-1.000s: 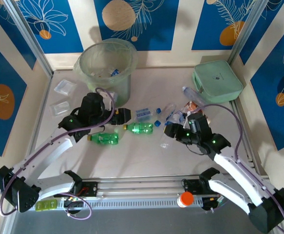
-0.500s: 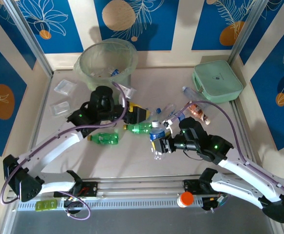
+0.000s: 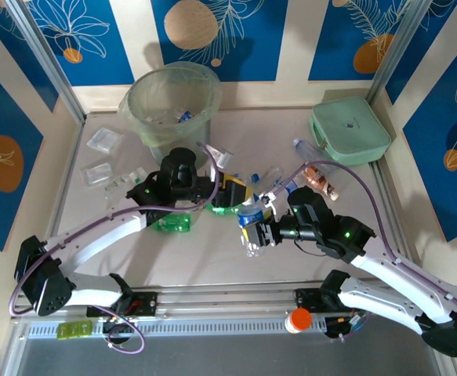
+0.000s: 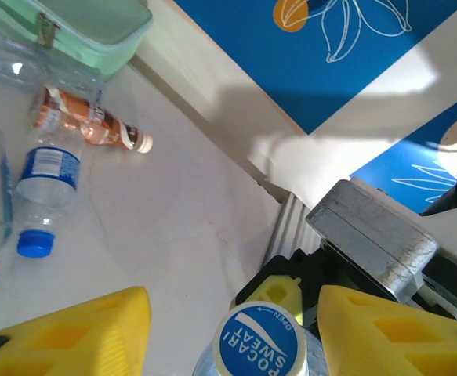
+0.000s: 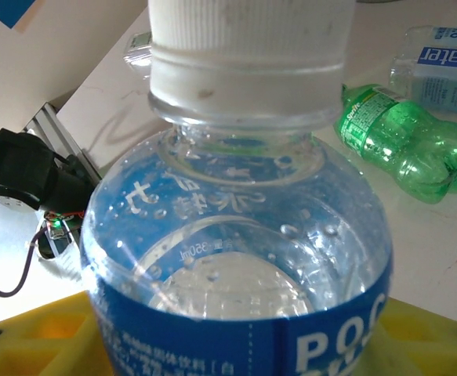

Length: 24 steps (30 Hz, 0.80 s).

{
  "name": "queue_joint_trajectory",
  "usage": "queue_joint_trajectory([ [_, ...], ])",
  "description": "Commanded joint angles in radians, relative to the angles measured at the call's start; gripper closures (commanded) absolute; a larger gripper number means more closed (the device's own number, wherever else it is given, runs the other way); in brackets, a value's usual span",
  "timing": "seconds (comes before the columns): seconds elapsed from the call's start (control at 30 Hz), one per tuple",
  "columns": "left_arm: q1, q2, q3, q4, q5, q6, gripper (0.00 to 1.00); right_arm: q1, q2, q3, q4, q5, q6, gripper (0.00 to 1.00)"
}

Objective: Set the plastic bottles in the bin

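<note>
Bottle in right gripper: clear glossy plastic, smooth blue film label. Pads: matt yellow plastic. Green bottle beyond the fingertips: glossy, crumpled.

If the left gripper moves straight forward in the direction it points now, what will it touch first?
Most likely the blue cap of the Pocari Sweat bottle held by the right gripper; it lies between the left gripper's open fingers. The remaining distance is unclear.
</note>
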<state>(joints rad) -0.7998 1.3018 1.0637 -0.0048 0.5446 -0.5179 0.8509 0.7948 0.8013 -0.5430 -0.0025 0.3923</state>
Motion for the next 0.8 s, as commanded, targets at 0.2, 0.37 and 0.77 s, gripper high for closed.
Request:
queue_joint_trajectory([
  [0.2,-0.019,0.037,-0.054,0.189,0.118,-0.078,0.49,-0.003,-0.030,0.044,0.008,-0.032,-0.003,0.43],
  [0.37,-0.022,0.034,-0.080,0.232,0.137,-0.088,0.53,-0.017,-0.035,0.042,0.007,-0.040,0.004,0.44],
  [0.77,-0.031,0.023,-0.076,0.231,0.158,-0.035,0.65,-0.049,-0.029,0.030,0.018,-0.073,0.016,0.44],
])
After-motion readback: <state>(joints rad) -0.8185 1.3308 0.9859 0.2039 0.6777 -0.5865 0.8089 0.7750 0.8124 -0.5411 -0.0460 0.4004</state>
